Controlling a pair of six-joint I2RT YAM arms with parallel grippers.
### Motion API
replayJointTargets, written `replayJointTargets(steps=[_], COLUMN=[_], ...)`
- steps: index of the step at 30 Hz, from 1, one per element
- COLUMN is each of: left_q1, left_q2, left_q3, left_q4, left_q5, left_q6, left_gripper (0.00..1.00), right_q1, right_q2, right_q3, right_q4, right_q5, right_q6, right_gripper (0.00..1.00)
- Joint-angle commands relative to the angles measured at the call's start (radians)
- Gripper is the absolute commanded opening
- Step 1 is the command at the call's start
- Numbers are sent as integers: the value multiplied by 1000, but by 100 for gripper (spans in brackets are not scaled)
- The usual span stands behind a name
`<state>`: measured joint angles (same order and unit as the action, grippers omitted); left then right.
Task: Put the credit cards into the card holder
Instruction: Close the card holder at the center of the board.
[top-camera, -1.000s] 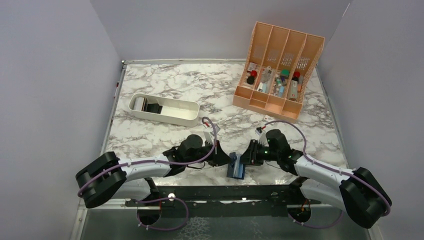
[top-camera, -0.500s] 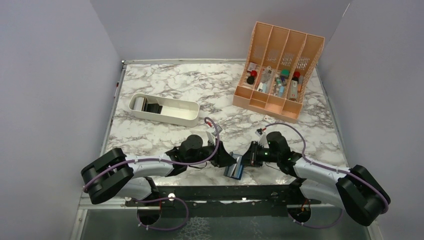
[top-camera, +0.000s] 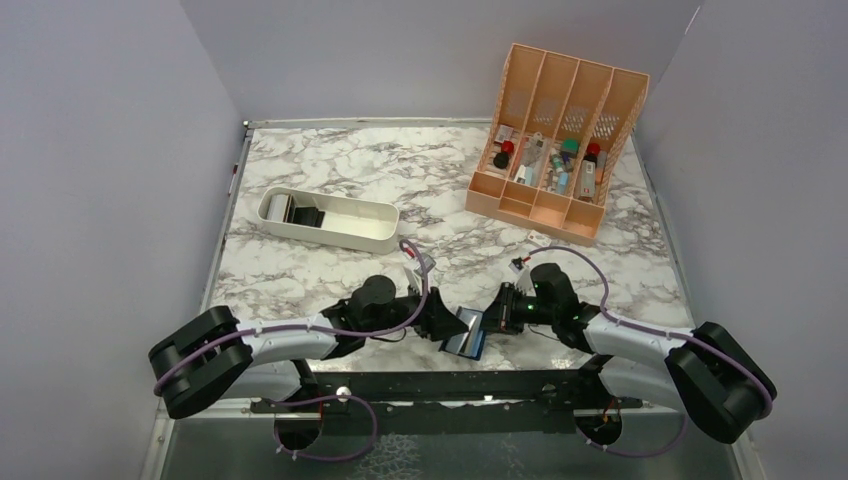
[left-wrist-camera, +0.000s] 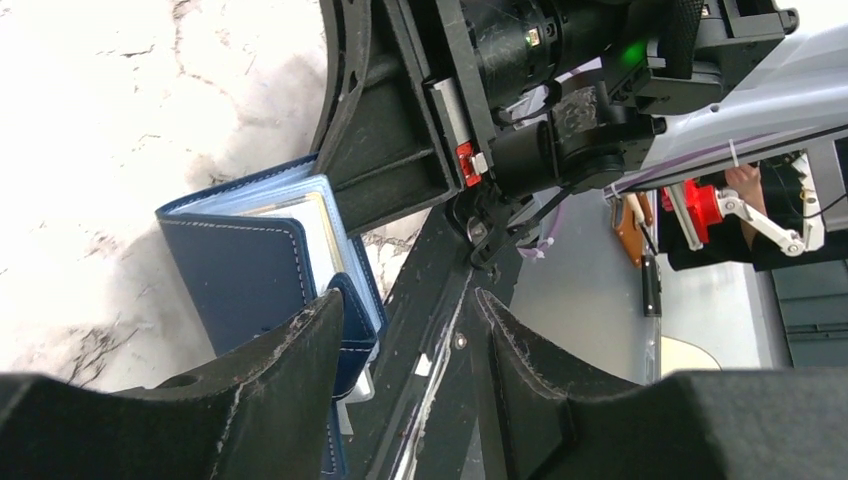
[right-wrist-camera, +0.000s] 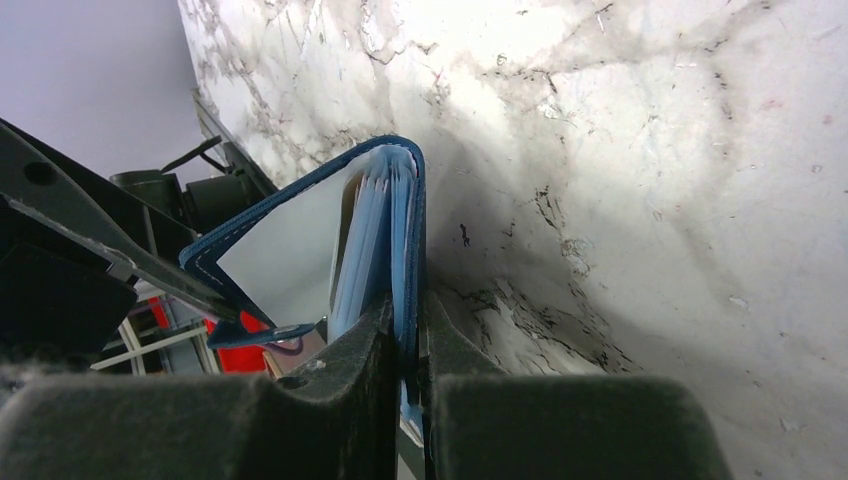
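R gripper (right-wrist-camera: 405, 335) is clamped on one side of the navy holder (right-wrist-camera: 378, 235), its fingers pressed tight w/ the pale-blue leaves between them. L gripper (left-wrist-camera: 410, 340) is spread wide w/ nothing between its fingers; one finger sits just beside the holder's flap. Holder stands part-open on edge at the table's (top-camera: 330, 180) near edge, between both grippers. A cream card (left-wrist-camera: 318, 228) edge shows in a pocket.

L hand (left-wrist-camera: 408, 312) jaws apart; R hand (right-wrist-camera: 405, 318) pinched nearly closed; both low, facing each other.
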<state>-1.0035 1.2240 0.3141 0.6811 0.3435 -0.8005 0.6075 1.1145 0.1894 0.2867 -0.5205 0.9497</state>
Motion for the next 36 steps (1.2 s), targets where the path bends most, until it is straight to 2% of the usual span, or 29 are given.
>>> replayJointTargets(steps=[1,11,17,20,22,25,29,36], left_q1=[-5,-4,-4,-4,-4,-4,-15,-76], left_q2=[-73,-307,-381,-398,-398,-364,-307,-174], left_q3=[-29,14,-61,-80,-56,25,111,254], left_q4=[-95,-491,-510,-530,-588,-705,-762,-873], left_q5=[-60,-261,-249,-271,-310,-359,-387,-527], left_q6=[5,65,3,2,21,49,81,125], left_gripper=[53,61,65,62,59,59,69,71], right_q1=[3,3,3,3,3,3,3,3], right_q2=[11,27,42,48,45,34,24,19], right_q3=[-11,-16,-13,-11,-11,-10,-7,-4], right_q4=[50,55,63,64,58,39,23,12], right_q5=[-4,5,2,0,0,6,13,15], right_q6=[5,9,9,8,7,2,-2,-3], right_gripper=[13,13,13,13,13,13,13,13])
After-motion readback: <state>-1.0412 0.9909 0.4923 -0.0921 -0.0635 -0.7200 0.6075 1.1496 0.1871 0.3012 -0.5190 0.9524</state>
